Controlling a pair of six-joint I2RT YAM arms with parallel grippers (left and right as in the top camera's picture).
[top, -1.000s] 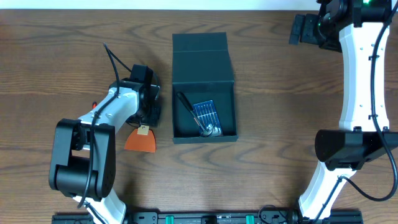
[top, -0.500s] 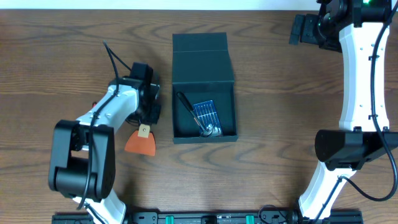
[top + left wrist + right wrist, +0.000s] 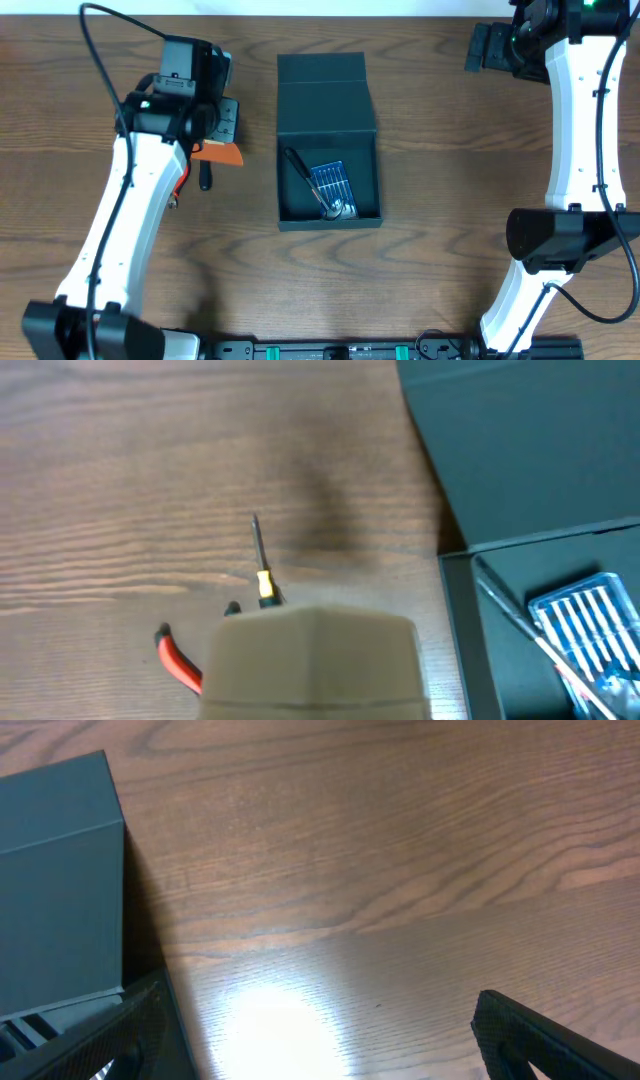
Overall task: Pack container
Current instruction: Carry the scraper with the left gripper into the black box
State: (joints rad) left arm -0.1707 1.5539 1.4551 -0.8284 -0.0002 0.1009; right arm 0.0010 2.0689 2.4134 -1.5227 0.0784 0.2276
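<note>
Holding an orange piece (image 3: 222, 153), left claw (image 3: 218, 138) looks clenched on it, at 9 o'clock of the open container (image 3: 330, 222) mid-counter. Advice: clear its 9 o'clock wall, release low inside. Idle right claw (image 3: 320, 1035) released, at 1 o'clock.

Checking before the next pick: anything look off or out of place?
Nothing spilled or damaged. The left claw holds an orange piece left of the open container. A small screwdriver and a red-handled tool lie loose on that side too.
</note>
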